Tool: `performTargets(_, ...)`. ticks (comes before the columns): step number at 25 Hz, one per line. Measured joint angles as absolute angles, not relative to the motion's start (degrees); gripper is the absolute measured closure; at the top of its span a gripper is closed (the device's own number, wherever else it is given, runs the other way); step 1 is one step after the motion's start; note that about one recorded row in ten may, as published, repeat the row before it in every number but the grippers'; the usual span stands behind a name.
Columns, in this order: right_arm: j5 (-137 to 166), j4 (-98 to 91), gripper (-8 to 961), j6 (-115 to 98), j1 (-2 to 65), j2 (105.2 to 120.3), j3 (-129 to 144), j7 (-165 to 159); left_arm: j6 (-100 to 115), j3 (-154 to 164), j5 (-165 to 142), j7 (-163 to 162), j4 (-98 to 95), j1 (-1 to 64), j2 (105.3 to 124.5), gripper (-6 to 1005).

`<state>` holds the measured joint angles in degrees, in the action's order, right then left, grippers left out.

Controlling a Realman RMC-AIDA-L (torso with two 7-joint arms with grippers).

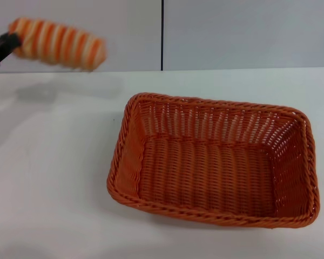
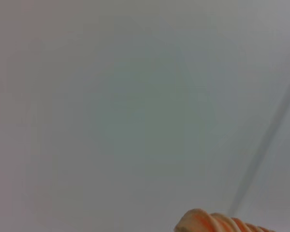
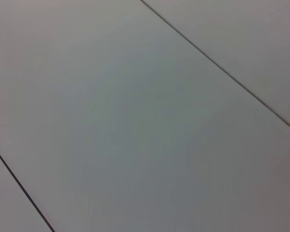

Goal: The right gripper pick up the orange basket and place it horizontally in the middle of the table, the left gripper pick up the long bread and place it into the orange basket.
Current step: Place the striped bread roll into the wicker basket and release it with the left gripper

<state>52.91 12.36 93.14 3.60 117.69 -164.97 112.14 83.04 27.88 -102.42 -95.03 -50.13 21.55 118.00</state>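
Observation:
The orange basket (image 1: 216,167) lies flat on the white table (image 1: 48,178), right of centre, open side up and empty. High at the far left, the long bread (image 1: 59,43) with orange and cream stripes hangs in the air above the table, tilted, with my left gripper (image 1: 8,43) shut on its left end. One end of the long bread (image 2: 217,223) also shows in the left wrist view against the grey wall. My right gripper is out of view; its wrist view shows only grey wall panels.
A grey wall (image 1: 232,32) with a dark vertical seam (image 1: 162,35) stands behind the table. White tabletop stretches to the left of and in front of the basket.

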Motion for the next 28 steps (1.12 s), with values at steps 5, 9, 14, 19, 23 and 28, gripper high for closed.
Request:
performTargets(5,52.91,12.29,528,93.19,3.60,117.77,-164.97,112.14,89.63,32.21,-95.90,-94.57,-47.16,22.11,117.96,902)
performTargets(9,52.91,12.29,529,93.14,3.74,118.00,-164.97,112.35,92.40,40.05,-90.76,-92.93,-41.61,22.53,118.19,905)
performTargets(14,52.91,12.29,528,93.06,4.47,118.12,-164.97,112.46,92.44,49.94,-88.81,-88.57,-34.77,24.54,118.45,911)
performTargets(19,52.91,10.34,529,93.02,5.83,118.19,-164.97,112.27,90.56,57.43,-88.63,-84.56,-29.20,27.91,118.65,910)
performTargets(23,50.86,7.89,529,92.98,6.72,118.39,-164.96,112.45,87.29,61.87,-88.55,-84.46,-27.90,29.64,118.70,913)
performTargets(28,45.51,6.34,529,93.23,6.54,118.89,-164.97,112.22,84.75,63.38,-87.64,-85.56,-27.94,29.94,118.72,888)
